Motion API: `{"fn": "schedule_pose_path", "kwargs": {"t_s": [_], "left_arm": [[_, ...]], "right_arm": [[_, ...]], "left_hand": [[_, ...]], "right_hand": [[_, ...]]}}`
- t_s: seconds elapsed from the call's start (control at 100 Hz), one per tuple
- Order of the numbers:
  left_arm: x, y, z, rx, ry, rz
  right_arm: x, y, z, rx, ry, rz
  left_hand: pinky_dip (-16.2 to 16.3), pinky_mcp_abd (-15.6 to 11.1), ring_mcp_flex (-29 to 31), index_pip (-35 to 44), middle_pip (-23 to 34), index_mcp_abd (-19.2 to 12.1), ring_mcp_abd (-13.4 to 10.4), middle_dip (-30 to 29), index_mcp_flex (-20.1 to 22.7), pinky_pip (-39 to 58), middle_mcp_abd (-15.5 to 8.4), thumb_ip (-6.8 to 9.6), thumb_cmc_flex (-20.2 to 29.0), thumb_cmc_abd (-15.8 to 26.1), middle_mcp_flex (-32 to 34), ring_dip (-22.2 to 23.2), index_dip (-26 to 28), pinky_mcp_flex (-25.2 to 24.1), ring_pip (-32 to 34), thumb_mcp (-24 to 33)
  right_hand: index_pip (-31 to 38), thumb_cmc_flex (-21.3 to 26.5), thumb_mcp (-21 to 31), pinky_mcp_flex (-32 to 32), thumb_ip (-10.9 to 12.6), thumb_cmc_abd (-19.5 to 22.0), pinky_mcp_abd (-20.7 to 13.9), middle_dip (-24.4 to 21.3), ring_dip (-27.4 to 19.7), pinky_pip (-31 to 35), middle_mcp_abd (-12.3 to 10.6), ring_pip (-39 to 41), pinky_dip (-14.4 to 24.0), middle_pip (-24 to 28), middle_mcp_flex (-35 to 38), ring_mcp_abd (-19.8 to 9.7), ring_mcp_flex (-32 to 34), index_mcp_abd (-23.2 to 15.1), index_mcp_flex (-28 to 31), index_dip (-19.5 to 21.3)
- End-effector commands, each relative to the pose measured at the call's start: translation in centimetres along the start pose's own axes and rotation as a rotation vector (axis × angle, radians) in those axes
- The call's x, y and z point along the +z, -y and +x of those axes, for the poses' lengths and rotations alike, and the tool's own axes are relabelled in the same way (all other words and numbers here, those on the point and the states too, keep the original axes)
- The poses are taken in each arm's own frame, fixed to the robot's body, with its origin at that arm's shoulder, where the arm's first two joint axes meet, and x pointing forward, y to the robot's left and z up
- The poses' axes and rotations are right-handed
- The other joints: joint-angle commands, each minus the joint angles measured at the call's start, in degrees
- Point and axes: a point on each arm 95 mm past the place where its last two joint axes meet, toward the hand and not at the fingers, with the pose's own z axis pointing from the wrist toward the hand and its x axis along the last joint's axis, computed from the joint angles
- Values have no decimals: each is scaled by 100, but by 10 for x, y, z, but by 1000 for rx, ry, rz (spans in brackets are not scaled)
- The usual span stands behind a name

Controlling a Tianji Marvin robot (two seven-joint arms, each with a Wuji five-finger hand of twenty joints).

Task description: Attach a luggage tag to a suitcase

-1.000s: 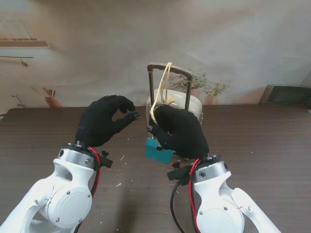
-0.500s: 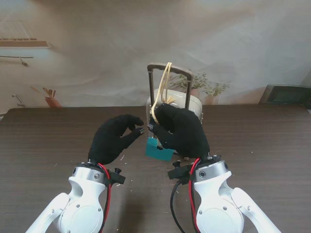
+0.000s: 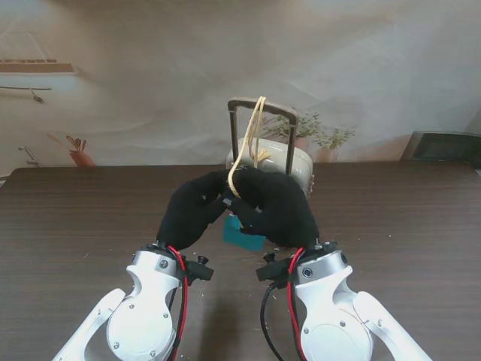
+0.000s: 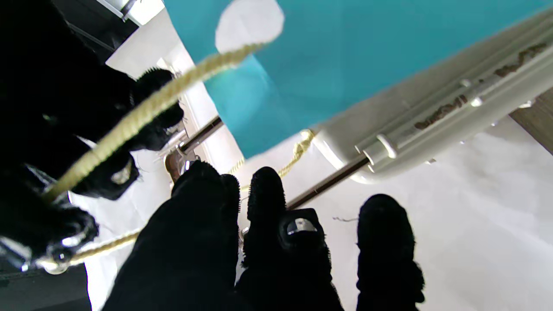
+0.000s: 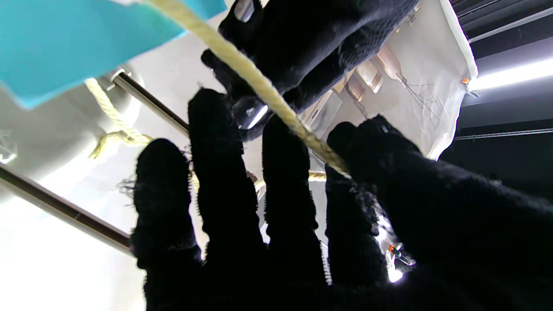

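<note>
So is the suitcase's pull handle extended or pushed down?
Extended: the pull handle stands well above the suitcase on both rods, with the cord looped over its bar.

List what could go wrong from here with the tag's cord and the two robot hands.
1. The yellow cord runs slack from the telescopic handle down to the right robot hand; a hard pull could tip the small upright suitcase.
2. The left robot hand crowds the right one at the cord, so fingers may snag it or knock it loose.
3. The teal luggage tag hangs partly hidden below both hands in the stand view, so a bad grasp may go unnoticed.
</note>
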Motion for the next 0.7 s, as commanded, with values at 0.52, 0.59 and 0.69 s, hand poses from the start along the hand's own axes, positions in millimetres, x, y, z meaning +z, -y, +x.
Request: {"fn": "schedule_pose_path", "kwargs": {"t_s": [0.52,0.59,0.69], "left_arm": [[21,-19,7,3,-5,-206],[25,-19,7,13,-3,-209],[30,-18,8,15,-4,-222]], "right_arm": [[-3,6,5,-1,-44,44],[-4,6,6,-1,-46,42],[-5,5,6,-3,-48,39]], "left_hand": [[731,-69,-1047,-1715,-414,-75,-1401,-120,-1435,-383,1074,79,-324,780,-575,307,-886,-694,31,-394],[753,-71,-1049,-1783,-416,91,-1405,-117,-1502,-395,1080,88,-368,782,-605,307,-925,-697,29,-423],[774,-74,-1068,-1857,-416,232,-1393,-115,-1495,-414,1092,100,-495,817,-637,307,-974,-725,26,-483]], "right_hand": [[169,141,-110,32,-36,128,-7,96,-2,103,-52,-48,28,-21,99,-88,129,-314,252,-3],[168,143,-114,33,-36,128,-10,98,-1,102,-56,-49,27,-20,101,-88,129,-316,251,1],[165,145,-117,35,-34,133,-17,99,0,100,-55,-50,25,-22,97,-89,131,-316,248,7]]}}
